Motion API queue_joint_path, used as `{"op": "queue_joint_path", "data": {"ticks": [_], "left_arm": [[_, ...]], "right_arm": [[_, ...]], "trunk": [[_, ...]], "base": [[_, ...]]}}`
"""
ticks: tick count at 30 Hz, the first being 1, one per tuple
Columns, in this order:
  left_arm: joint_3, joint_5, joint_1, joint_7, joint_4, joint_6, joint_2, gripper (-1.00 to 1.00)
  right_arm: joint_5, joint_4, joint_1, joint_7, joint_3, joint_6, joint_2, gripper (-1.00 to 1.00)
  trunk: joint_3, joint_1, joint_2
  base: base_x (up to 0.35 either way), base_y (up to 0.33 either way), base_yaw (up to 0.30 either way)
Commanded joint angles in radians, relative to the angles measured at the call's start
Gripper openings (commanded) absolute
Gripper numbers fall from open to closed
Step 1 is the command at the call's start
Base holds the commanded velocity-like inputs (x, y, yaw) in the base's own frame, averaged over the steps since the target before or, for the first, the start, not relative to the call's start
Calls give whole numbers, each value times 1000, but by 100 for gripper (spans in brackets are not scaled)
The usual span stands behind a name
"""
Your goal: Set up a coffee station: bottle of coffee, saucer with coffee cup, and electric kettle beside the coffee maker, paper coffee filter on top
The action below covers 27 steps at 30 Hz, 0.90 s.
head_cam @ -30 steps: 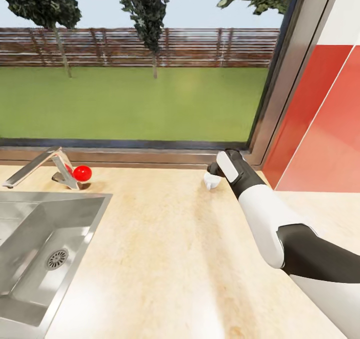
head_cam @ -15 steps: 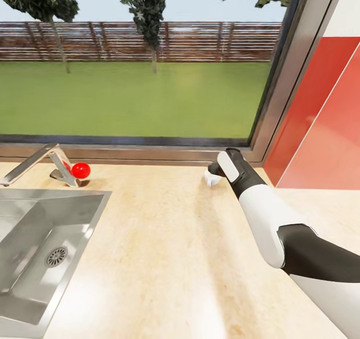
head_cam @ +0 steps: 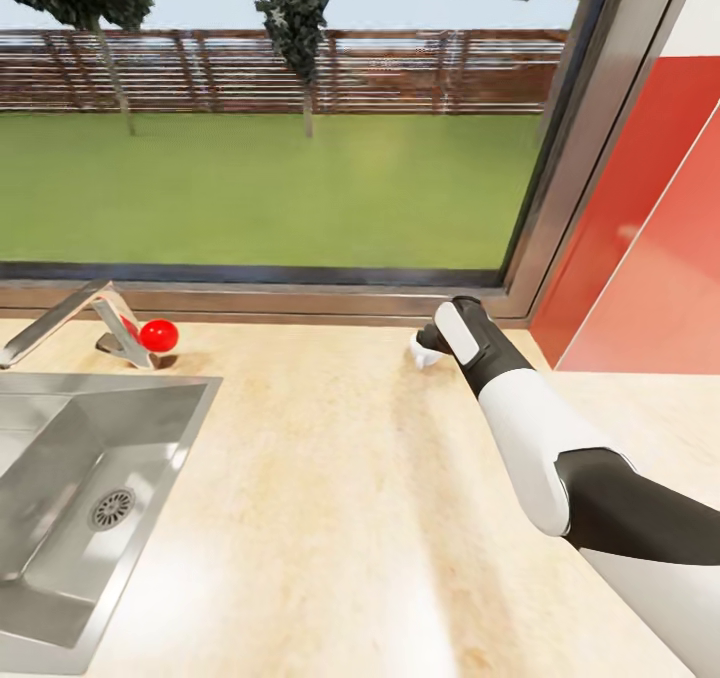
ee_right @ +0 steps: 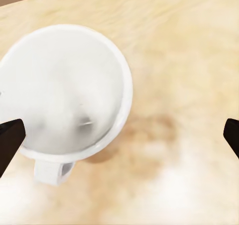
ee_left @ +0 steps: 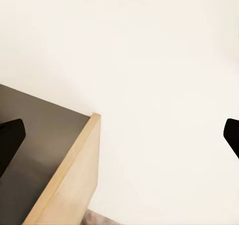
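Note:
A tiny white coffee cup point(head_cam: 422, 357) stands on the light wood kitchen countertop point(head_cam: 330, 478) close to the window sill. My right gripper point(head_cam: 426, 344) hovers right over it. In the right wrist view the coffee cup point(ee_right: 64, 90) is seen from above, upright, with its small handle point(ee_right: 52, 172) sticking out. It sits off to one side of the open right gripper point(ee_right: 119, 135), near one black fingertip point(ee_right: 10, 138), and nothing is gripped. My left gripper point(ee_left: 119, 138) is open and holds nothing.
A steel sink point(head_cam: 60, 478) is sunk into the countertop at the left, with a faucet point(head_cam: 70, 318) and its red knob point(head_cam: 158, 335) behind it. A red wall panel point(head_cam: 640, 258) rises at the right. The left wrist view looks past a wood-edged dark panel point(ee_left: 59, 185).
The whole head picture has slid slightly upward, so the camera moved. My right arm stays over the cup with almost no motion.

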Motion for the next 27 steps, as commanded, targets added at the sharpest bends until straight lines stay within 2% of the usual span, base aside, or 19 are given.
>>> {"op": "queue_joint_path", "data": {"ticks": [1,11,27], "left_arm": [[3,3,0,0,2,-7,0,100],[2,3,0,0,2,-7,0,100],[2,2,0,0,2,-7,-1,100]], "right_arm": [[-9,-1,-1,-9,3,2,-1,100],[-9,-1,-1,-9,2,2,-16,100],[-9,-1,-1,-9,4,2,-17,100]], "trunk": [[-3,0,-1],[-18,0,-1],[-35,0,-1]], "base": [[25,50,0],[3,6,0],[0,0,4]]}}
